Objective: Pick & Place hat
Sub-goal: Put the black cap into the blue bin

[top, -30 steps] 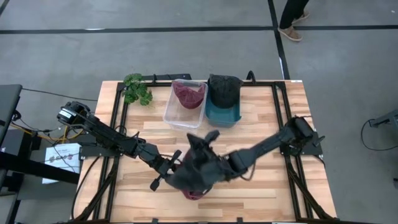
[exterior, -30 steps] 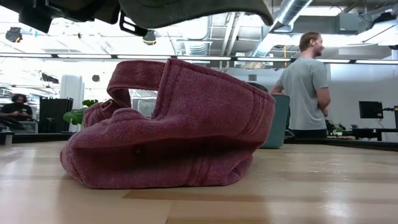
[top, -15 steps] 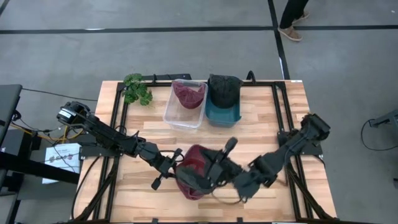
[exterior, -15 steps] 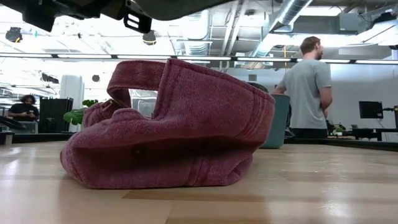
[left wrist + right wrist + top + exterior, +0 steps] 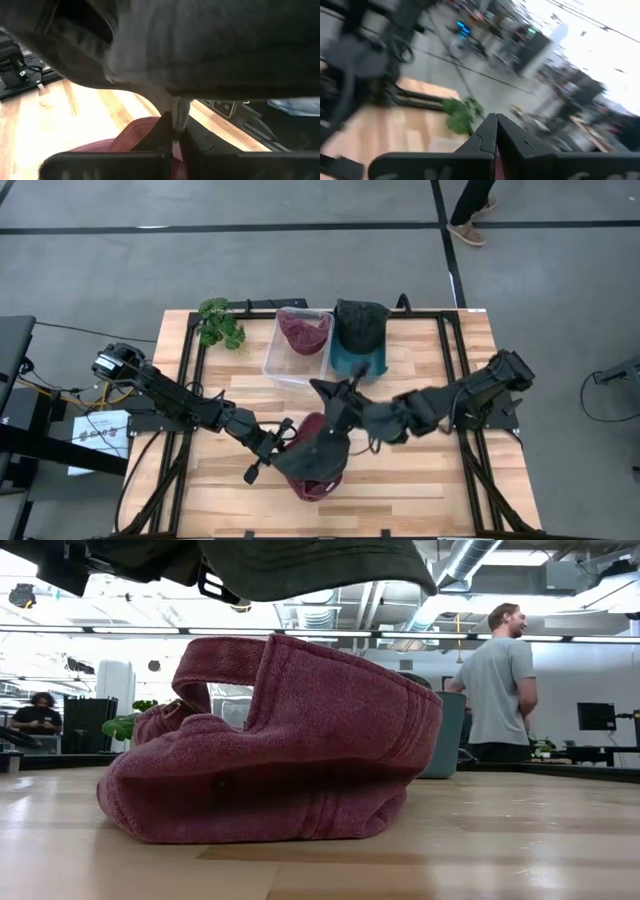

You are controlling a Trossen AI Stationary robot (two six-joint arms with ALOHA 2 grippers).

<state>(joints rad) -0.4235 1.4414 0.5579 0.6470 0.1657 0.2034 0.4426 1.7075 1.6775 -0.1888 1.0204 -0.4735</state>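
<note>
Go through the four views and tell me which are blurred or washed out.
Right wrist view: motion-smeared throughout, the green leafy plant soft, the background blown white. Left wrist view: the dark fabric hat close up is out of focus. Low view: the maroon terry-cloth hat is sharp, ceiling lights glare. High view: evenly lit.

Two bins (image 5: 300, 352) side by side, apparently a hat (image 5: 360, 323) in each.

The table (image 5: 420, 480) has open wood along its right edge and near-right corner. The far edge is crowded: a plant (image 5: 220, 323), a clear bin (image 5: 297, 345) and a teal bin (image 5: 358, 350). Near the middle, a maroon hat (image 5: 318, 470) lies under a dark hat (image 5: 322, 442), blocking passage.
</note>
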